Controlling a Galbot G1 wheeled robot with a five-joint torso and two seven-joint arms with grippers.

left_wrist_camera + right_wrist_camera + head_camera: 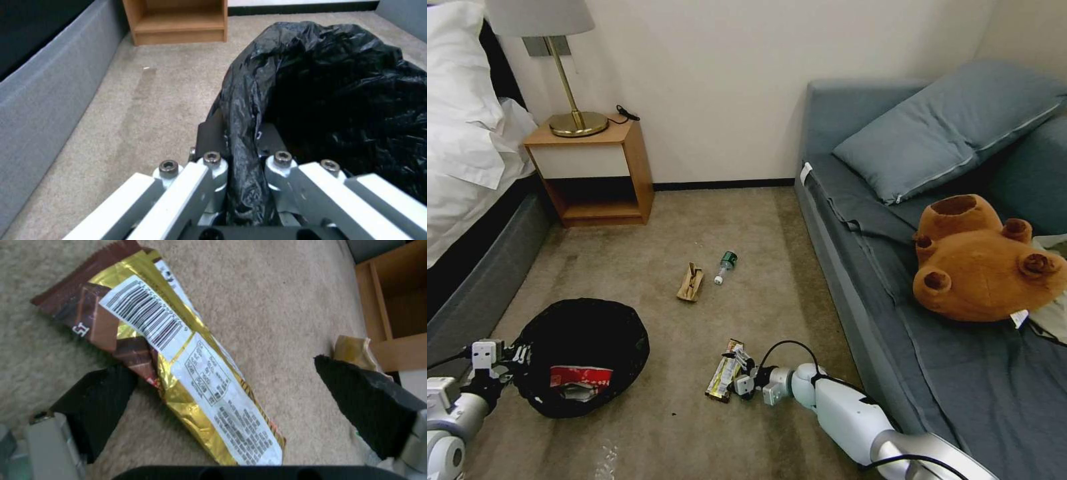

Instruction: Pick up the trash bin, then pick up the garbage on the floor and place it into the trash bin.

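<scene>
the left gripper (242,156) is clamped on the bag-covered rim of the round trash bin lined with glossy black plastic (584,353), low at the robot's left, a red-and-white wrapper (579,379) inside. the right gripper (222,386) sits at the carpet, fingers (100,396) spread either side of the gold snack-bar wrapper (186,366). farther off lie a tan paper scrap (691,282) and a small white-capped bottle (725,266).
</scene>
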